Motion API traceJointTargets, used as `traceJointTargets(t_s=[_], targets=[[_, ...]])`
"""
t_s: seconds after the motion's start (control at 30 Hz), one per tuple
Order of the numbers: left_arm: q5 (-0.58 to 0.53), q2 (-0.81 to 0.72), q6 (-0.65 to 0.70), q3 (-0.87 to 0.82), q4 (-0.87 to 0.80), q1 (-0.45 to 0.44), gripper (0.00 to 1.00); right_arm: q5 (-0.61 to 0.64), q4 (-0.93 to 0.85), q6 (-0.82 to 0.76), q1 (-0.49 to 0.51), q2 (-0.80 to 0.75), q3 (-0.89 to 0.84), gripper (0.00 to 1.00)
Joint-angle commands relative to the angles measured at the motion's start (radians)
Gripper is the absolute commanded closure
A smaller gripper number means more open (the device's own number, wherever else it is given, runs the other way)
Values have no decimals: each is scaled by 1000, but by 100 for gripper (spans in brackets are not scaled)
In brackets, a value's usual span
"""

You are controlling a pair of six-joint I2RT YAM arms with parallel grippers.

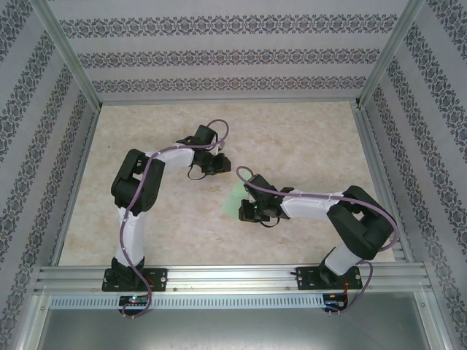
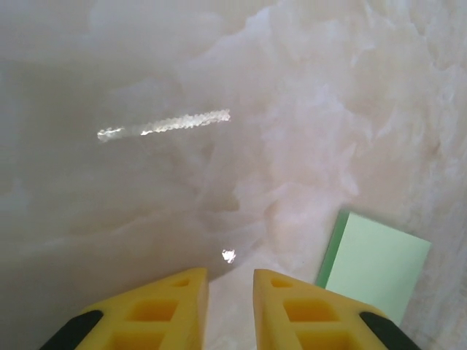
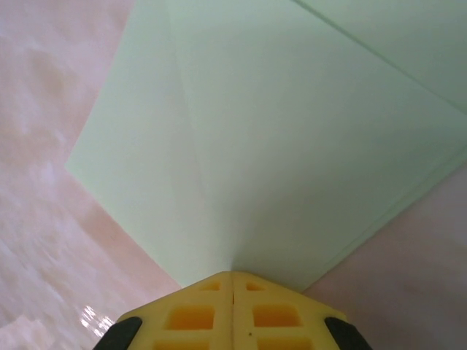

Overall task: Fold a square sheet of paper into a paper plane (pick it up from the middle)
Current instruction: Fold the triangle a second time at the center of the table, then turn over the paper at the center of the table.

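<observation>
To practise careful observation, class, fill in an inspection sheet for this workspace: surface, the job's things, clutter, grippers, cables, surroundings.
Surface: pale marbled table, a few glare streaks.
Job's things: square sheet of paper, pale green, near the table's middle; layered edges suggest it is partly folded.
Clutter: nothing seen.
Grippers: left gripper slightly open, holding nothing, over bare table beside the sheet; right gripper shut, apparently pinching a corner of the sheet.
Cables: purple cable along each arm, looped near the wrists.
Surroundings: patterned walls, aluminium frame.
</observation>
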Motion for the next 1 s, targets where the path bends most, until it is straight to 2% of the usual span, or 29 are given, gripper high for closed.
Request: traceJointTargets(t_s=[0.0,0.17,0.33,0.43,0.57,0.73,0.87,0.97], targets=[[-41,-95,21,-36,15,12,74,37,-188,-17,-32,-79,24,86],[-35,-198,-18,-147,41,11,73,69,-161,-9,-129,-206,56,67],[-12,-281,-46,-237,53,2,68,33,-122,-47,-222,-196,57,61],[-5,-317,-62,-280,55,-13,65,-26,-86,-68,-239,-154,66,58],[28,-337,-87,-325,71,-41,64,-104,-39,-83,-237,-75,79,59],[71,-341,-121,-359,102,-68,64,-141,-11,-89,-230,-3,93,64],[114,-329,-150,-372,135,-92,65,-152,14,-89,-231,37,100,70],[139,-318,-169,-380,152,-105,65,-149,23,-79,-233,64,105,80]])
